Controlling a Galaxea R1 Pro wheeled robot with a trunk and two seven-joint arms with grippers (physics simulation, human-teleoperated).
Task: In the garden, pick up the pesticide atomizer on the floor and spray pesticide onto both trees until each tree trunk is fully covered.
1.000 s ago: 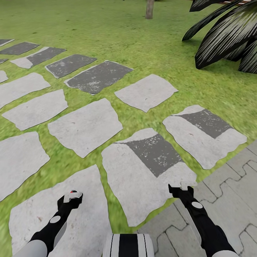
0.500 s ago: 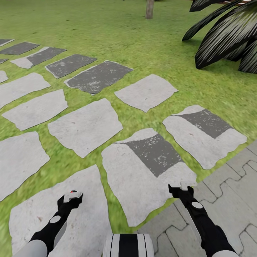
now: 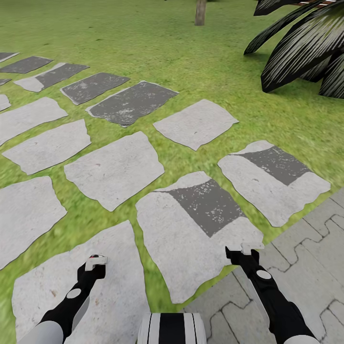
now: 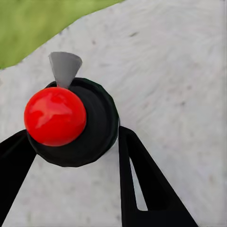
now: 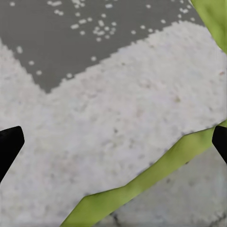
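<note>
Head view: the robot faces a green lawn crossed by rows of grey stepping stones, some pale and some partly dark. A strip of interlocking grey paving lies at the lower right. At the far top of the lawn stands the base of a tree trunk, well apart from the robot. Dark, drooping palm fronds hang in at the upper right. The robot's striped trunk shows at the bottom edge, between the two black arms.

The left gripper hangs low over a pale stone at lower left. In the left wrist view, its two black fingers close against a round black sprayer with a glossy red ball top and a small grey cone-shaped nozzle. The sprayer sits between the fingers, held above the pale stone, with a corner of grass beyond.

The right gripper hangs over the edge of another stone, near the paving. In the right wrist view, only the black tips of its fingers show at the two side edges, spread wide with nothing between them. Below lie a pale stone with a dark speckled patch and a thin band of grass.
</note>
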